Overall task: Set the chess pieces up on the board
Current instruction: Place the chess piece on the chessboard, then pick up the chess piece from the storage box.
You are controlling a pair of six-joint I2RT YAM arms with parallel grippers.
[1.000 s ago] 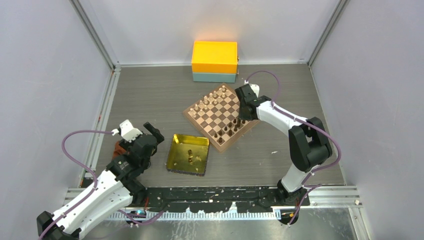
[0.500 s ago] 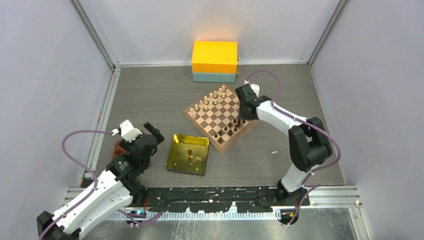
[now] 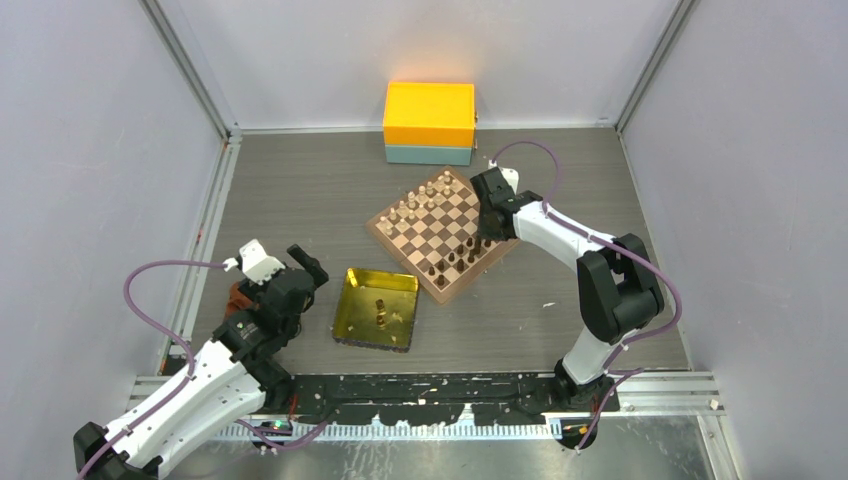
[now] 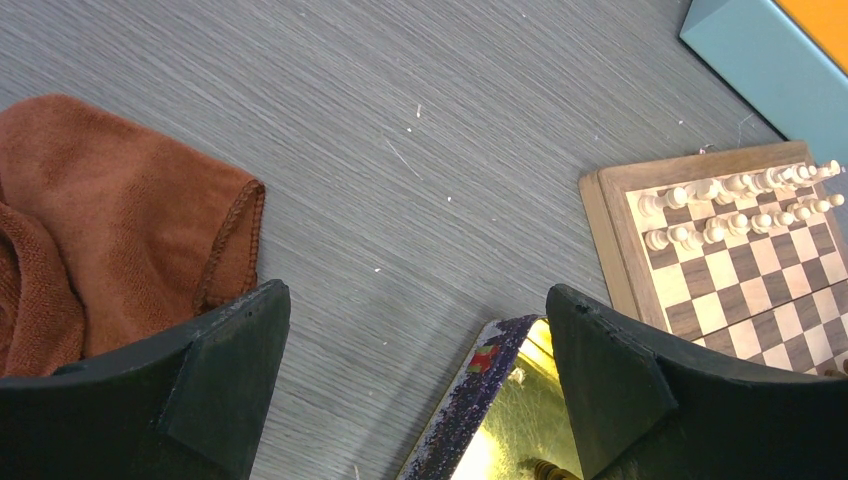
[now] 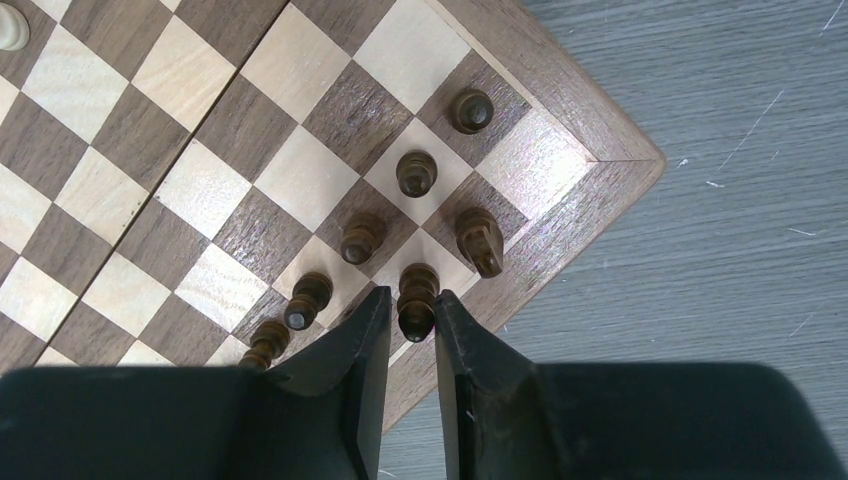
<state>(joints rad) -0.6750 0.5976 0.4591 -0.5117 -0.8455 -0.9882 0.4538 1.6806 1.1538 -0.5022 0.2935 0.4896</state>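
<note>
Chess piece (image 5: pixel 416 300), on board (image 5: pixel 565 210), between fingers (image 5: pixel 362 345) of right end effector (image 5: pixel 410 298)

R wrist: lower part of dark piece (image 5: pixel 416 300) hidden btwn right gripper (image 5: pixel 412 298) tips; can't tell if they touch it. The board (image 5: pixel 560 215) is cut at 9 and 12 o'clock edges. L wrist: gold tray (image 4: pixel 465 400) cut at 6 o'clock, partly behind a left gripper (image 4: pixel 415 295) finger; cloth (image 4: pixel 120 200) cut at 9 o'clock. Top cam: chess pieces (image 3: pixel 455 258) too small to tell types; cloth mostly under L arm.
</note>
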